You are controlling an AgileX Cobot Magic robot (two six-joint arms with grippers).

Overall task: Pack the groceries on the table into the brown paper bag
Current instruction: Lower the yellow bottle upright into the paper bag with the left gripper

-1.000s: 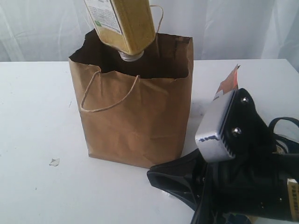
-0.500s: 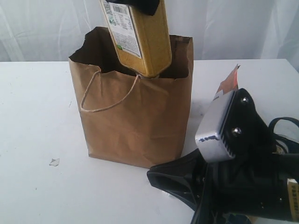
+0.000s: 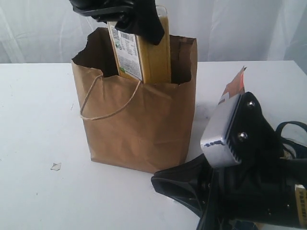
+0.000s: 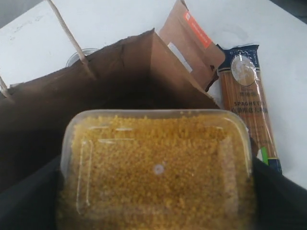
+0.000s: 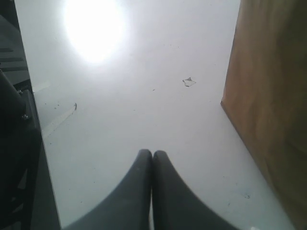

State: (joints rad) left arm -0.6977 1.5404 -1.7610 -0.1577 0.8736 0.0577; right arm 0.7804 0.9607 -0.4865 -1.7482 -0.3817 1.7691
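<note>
Exterior view: we count one brown paper bag [image 3: 139,124], standing upright and open on the white table [image 3: 33,120]. It has two loop handles: one hangs down its near face, and of the far one only a sliver shows above the rim. One yellow-grain bottle [image 3: 144,52] hangs upside down in the bag's mouth, its lower part below the rim and its label facing near-left. The left gripper [image 3: 132,19] pinches the bottle by its upper end. The left wrist view looks straight onto the bottle's flat base, with a dark finger on each side of it.

One brown-orange pouch [image 3: 234,84] stands to the right of the bag, partly hidden behind the right arm [image 3: 240,182] in the near right corner. One spaghetti packet [image 4: 249,96] lies flat on the table just beside the pouch, on its side away from the bag.

The right gripper [image 5: 152,155] has its two fingers pressed together with nothing between them, well above the bare table. One small paper scrap [image 3: 56,166] lies to the near left of the bag, well apart from it.
</note>
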